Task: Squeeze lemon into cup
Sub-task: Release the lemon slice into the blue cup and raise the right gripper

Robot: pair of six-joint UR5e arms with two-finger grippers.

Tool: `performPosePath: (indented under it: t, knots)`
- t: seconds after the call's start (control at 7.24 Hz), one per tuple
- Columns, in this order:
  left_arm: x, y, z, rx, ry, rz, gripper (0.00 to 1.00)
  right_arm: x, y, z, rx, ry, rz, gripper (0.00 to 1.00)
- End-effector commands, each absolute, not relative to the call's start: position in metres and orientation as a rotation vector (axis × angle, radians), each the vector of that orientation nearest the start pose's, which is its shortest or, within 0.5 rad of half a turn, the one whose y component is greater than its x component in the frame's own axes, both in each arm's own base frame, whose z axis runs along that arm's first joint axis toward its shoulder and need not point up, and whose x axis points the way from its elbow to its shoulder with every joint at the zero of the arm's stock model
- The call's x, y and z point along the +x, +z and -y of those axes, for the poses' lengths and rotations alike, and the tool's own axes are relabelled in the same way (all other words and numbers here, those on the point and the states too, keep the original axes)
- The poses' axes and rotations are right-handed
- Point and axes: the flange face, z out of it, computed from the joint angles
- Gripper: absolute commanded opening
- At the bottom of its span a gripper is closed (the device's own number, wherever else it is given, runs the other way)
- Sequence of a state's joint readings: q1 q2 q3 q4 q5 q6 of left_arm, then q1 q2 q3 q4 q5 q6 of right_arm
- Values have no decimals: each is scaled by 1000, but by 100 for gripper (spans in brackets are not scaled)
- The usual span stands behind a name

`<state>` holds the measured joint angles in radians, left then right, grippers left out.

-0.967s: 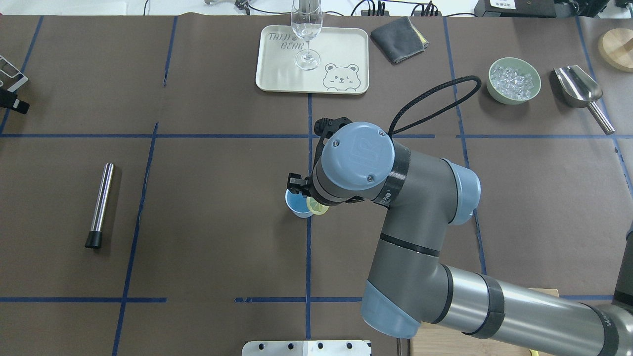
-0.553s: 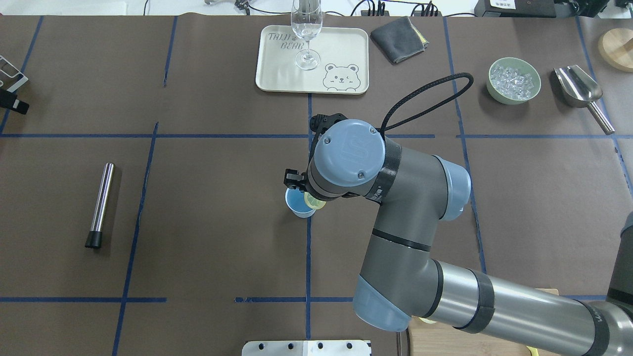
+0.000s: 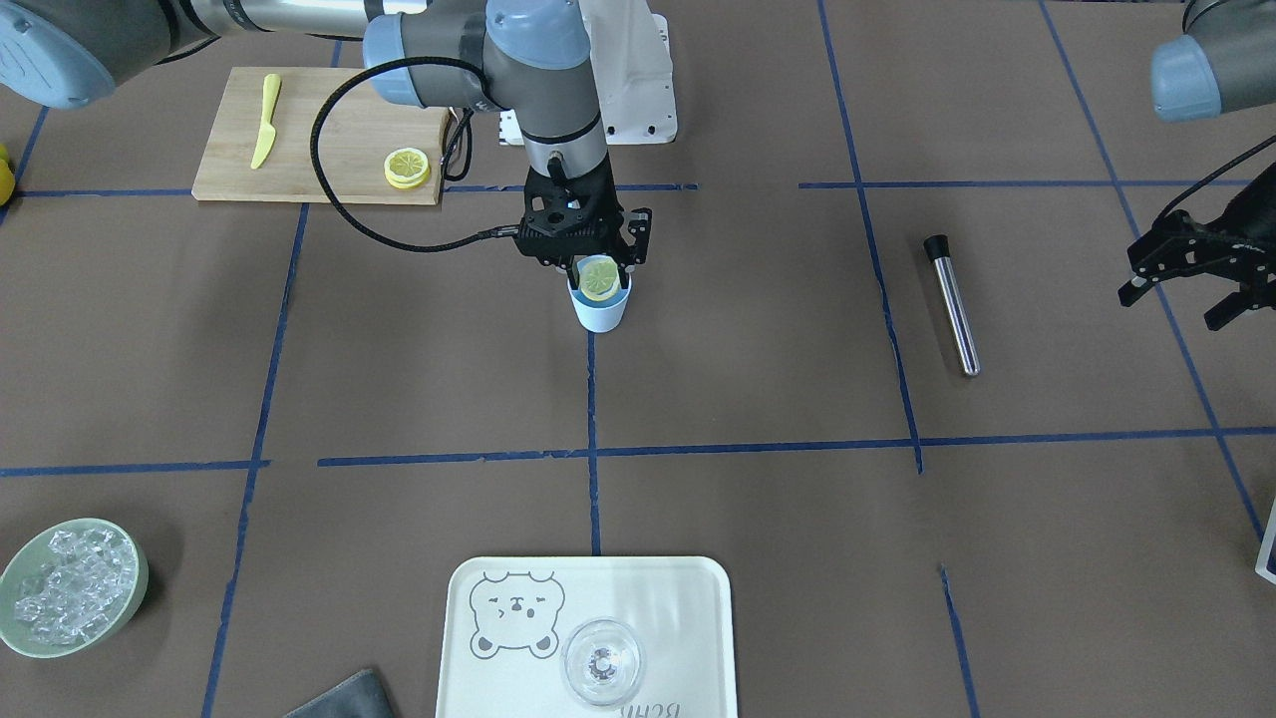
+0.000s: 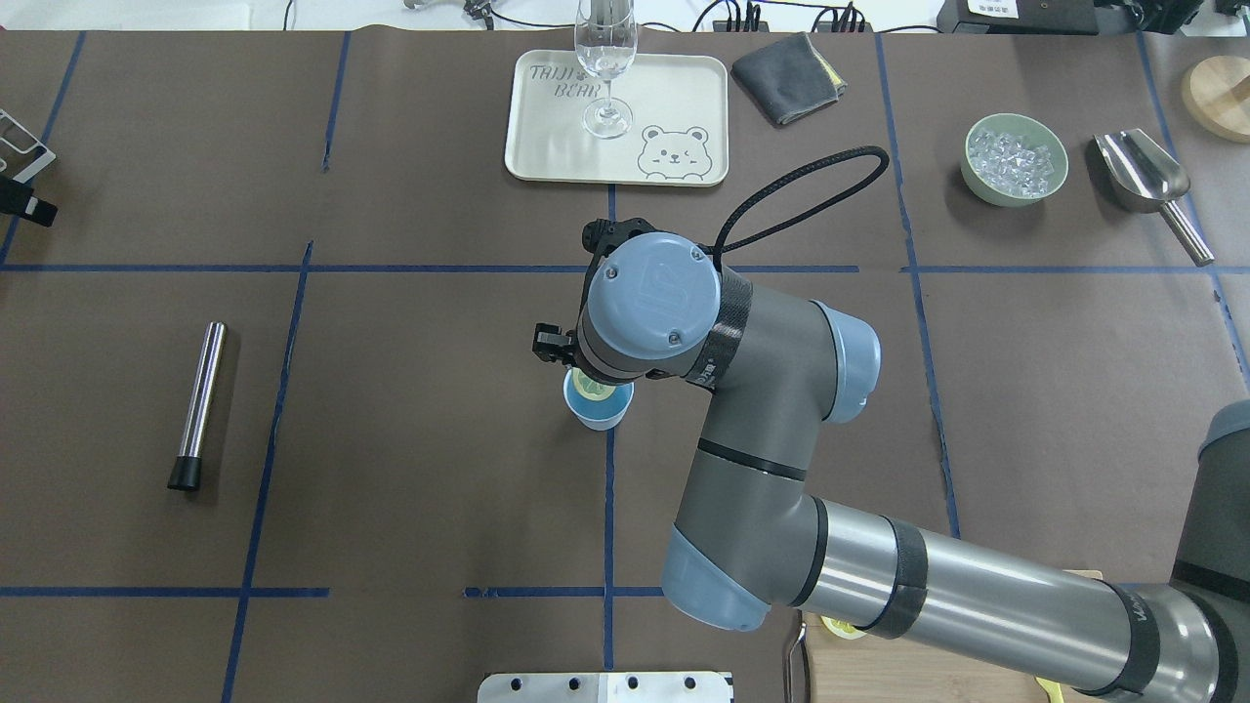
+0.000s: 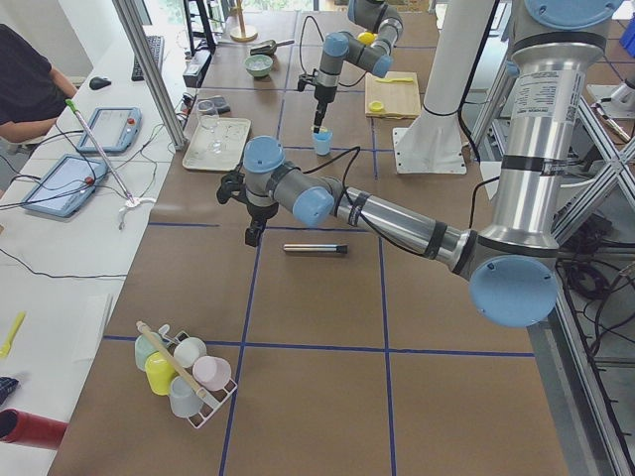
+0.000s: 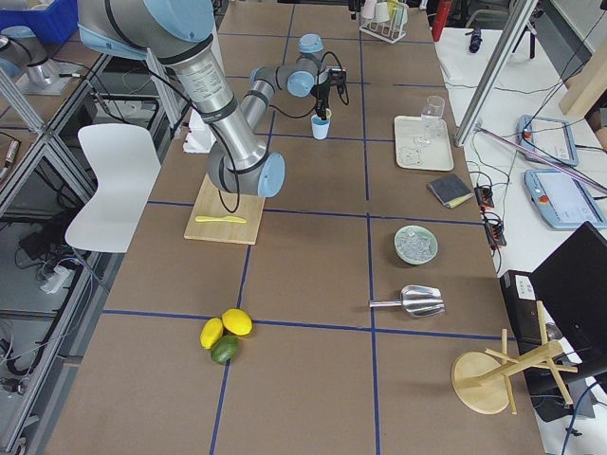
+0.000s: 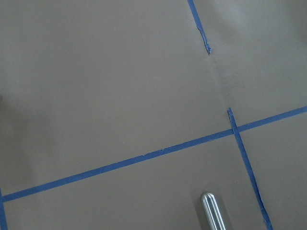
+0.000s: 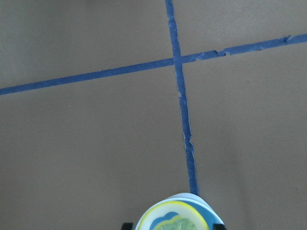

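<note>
The light-blue cup stands upright near the table's middle on a blue tape line; it also shows in the overhead view. My right gripper points straight down and is shut on the lemon slice. It holds the slice on edge right over the cup's mouth. In the overhead view the wrist hides most of the lemon. In the right wrist view the lemon sits in front of the cup's rim. My left gripper hangs open and empty far off to the side.
A steel tube lies between the cup and my left gripper. A cutting board holds a yellow knife and another lemon slice. A tray bears a clear glass. An ice bowl, a scoop and a cloth lie beyond.
My right arm has moved left with the lemon slice, from beside the cup's right rim to over its mouth. The cup and the left arm have not moved.
</note>
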<state>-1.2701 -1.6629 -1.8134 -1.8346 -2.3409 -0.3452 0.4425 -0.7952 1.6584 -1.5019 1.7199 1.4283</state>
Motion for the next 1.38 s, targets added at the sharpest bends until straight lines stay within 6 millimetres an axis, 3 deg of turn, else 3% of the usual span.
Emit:
performPosePath:
  t: [0.0, 0.28, 0.55, 0.83, 0.97, 1.24]
  knots:
    - [96, 459, 527, 303, 190, -888, 100, -576, 149, 403, 131, 207, 925, 64]
    - [97, 459, 528, 303, 190, -888, 100, -576, 150, 403, 124, 205, 923, 77]
    - [97, 460, 528, 302, 189, -887, 100, -575, 148, 402, 123, 205, 927, 98]
    - [100, 455, 535, 300, 180, -893, 100, -569, 144, 397, 103, 194, 921, 100]
    - [111, 445, 541, 272, 125, -910, 100, -549, 140, 401, 92, 200, 897, 100]
    - [188, 436, 537, 168, 119, -910, 100, -483, 161, 418, 107, 123, 826, 100]
